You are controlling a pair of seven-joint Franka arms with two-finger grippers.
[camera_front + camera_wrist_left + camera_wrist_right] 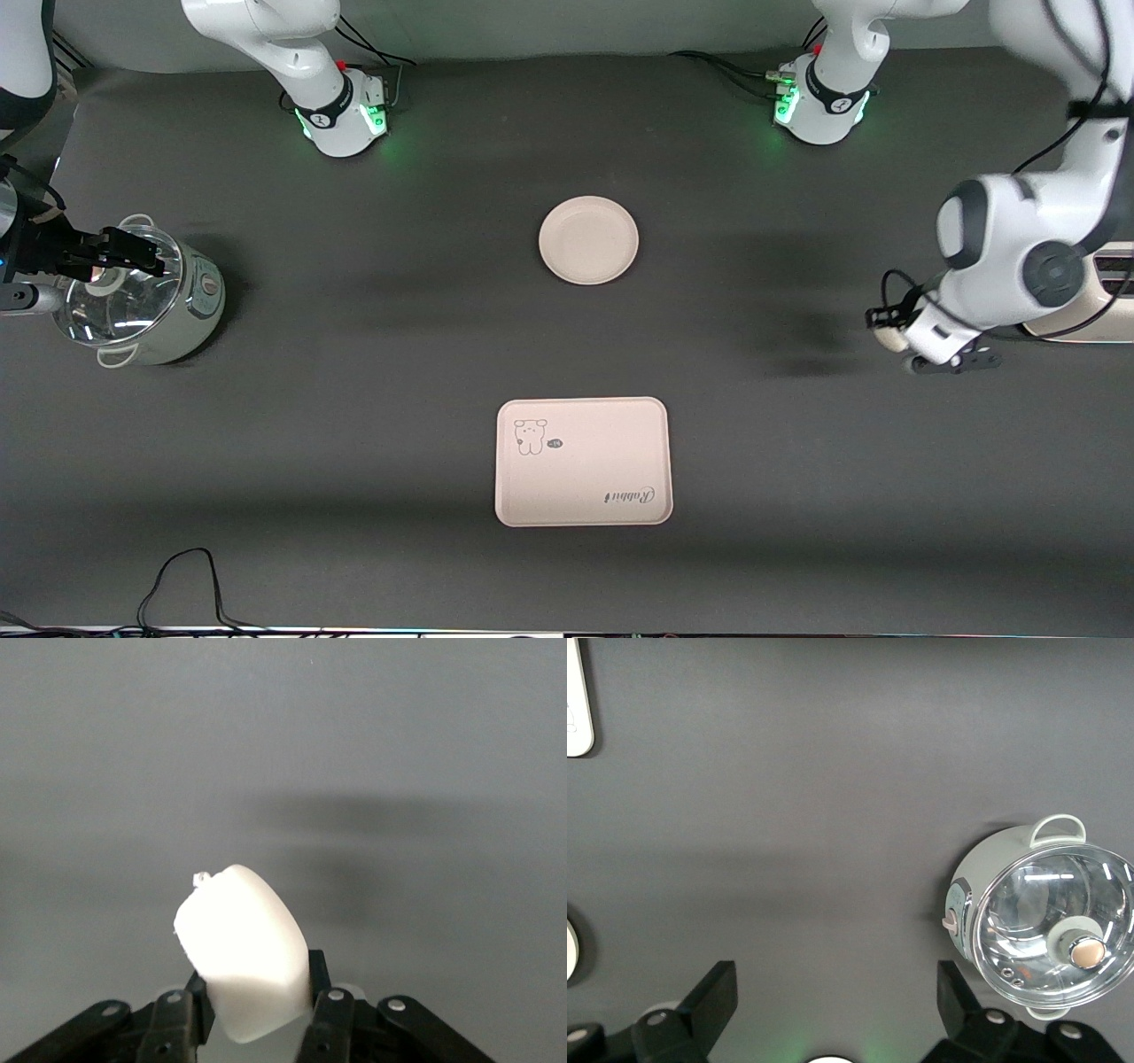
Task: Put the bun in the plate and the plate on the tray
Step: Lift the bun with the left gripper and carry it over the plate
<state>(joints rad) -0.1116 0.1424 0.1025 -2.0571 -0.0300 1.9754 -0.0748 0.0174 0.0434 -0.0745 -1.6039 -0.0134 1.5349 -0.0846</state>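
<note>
Left gripper (252, 1014) pinching small white steamed bun (241, 948) by its end, well clear of round cream plate (588, 239); could slip mid-carry. Right gripper (833, 1010) wide, idle over glass-lidded pot (1050, 926).

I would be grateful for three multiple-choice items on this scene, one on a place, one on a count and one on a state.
1. Where does the plate lie relative to the tray?
A. on the tray
B. farther from the front camera than the tray
C. nearer to the front camera than the tray

2. How many lidded pots stand on the table?
A. one
B. two
C. three

3. What is the state of the left gripper?
A. open and empty
B. shut on the plate
C. shut on the bun

Answers:
1. B, the plate sits apart from the tray, higher in the front view.
2. A, a single pot with a glass lid stands at the right arm's end, the open right gripper over it.
3. C, the fingers clamp the white bun above bare table at the left arm's end.
</note>
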